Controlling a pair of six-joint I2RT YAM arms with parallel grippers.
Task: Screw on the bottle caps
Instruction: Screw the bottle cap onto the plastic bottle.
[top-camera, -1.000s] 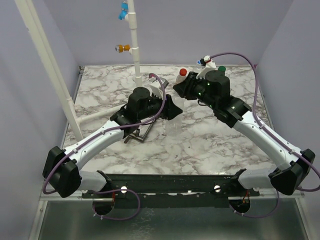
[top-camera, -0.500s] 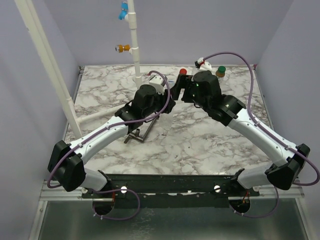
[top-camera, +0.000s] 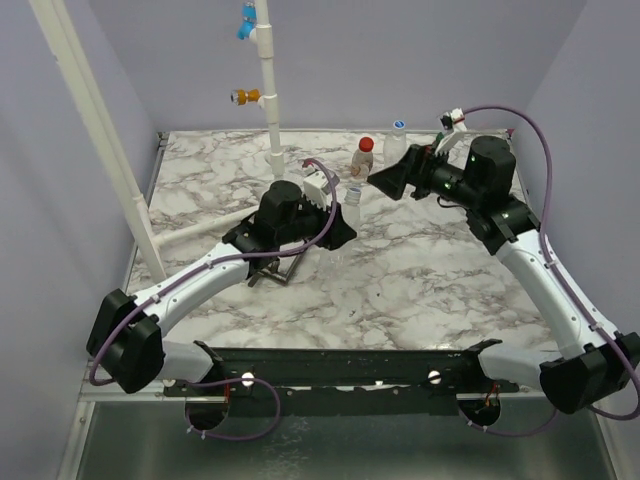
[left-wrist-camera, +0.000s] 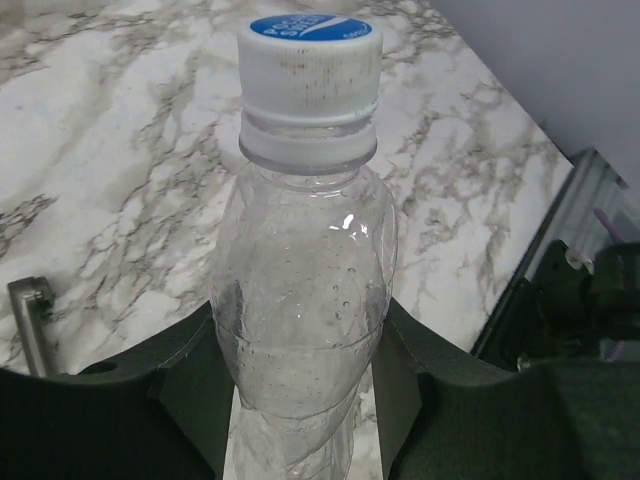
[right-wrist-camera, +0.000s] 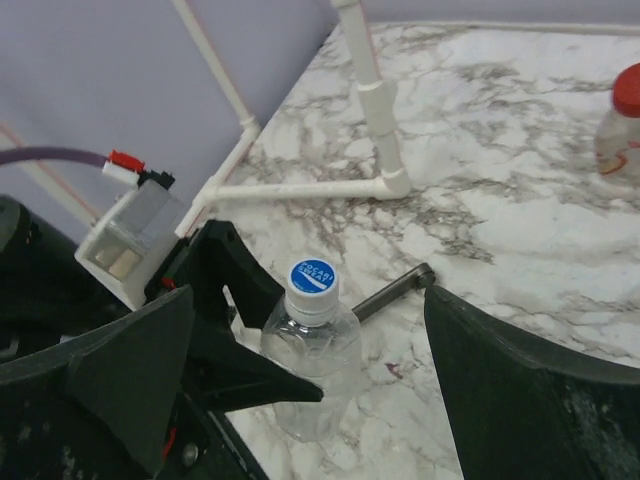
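Writing: the blue top of the cap carries white lettering. In the right wrist view it seems to read "POCARI SWEAT", while in the left wrist view it is too slanted to read.
Held bottle: a clear bottle stands upright at the centre of the left wrist view, with the white, blue-topped cap sitting on its neck.
Contents: only small droplets on the inner wall; no liquid level shows.
Left pincer: partly closed, its two dark fingers pressed on either side of the bottle's body.
Right pincer: spread wide and holding nothing, right of centre in the top view, apart from the held bottle.
Red-capped bottle: upright on the marble surface, upper centre. It has reddish label marks that cannot be read.
Third bottle: pale-capped, just right of the red-capped one.
White pipe: upright at the back, upper left of centre.
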